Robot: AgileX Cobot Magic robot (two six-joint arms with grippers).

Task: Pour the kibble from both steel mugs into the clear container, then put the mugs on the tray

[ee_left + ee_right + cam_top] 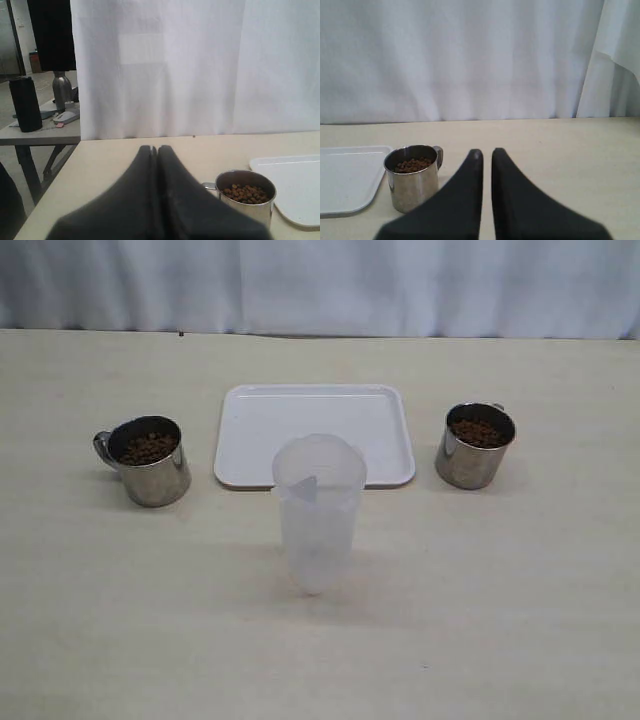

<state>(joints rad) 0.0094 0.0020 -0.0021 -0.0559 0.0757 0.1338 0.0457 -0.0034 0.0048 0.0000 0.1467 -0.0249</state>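
Observation:
Two steel mugs stand upright on the table, each holding brown kibble (150,448). The left mug (150,462) has its handle pointing left; the right mug (476,446) stands across the white tray (300,410). The clear container (318,512) is upright and looks empty, in front of the tray. Neither gripper shows in the exterior view. My left gripper (156,149) is shut and holds nothing, beside the left mug (246,200). My right gripper (486,152) is shut to a thin slit and holds nothing, beside the right mug (411,177).
A white curtain (320,280) closes off the table's far edge. Off the table's left side, the left wrist view shows a second table (40,132) with a dark cylinder and a metal bottle. The tray's corner (345,175) lies next to the right mug.

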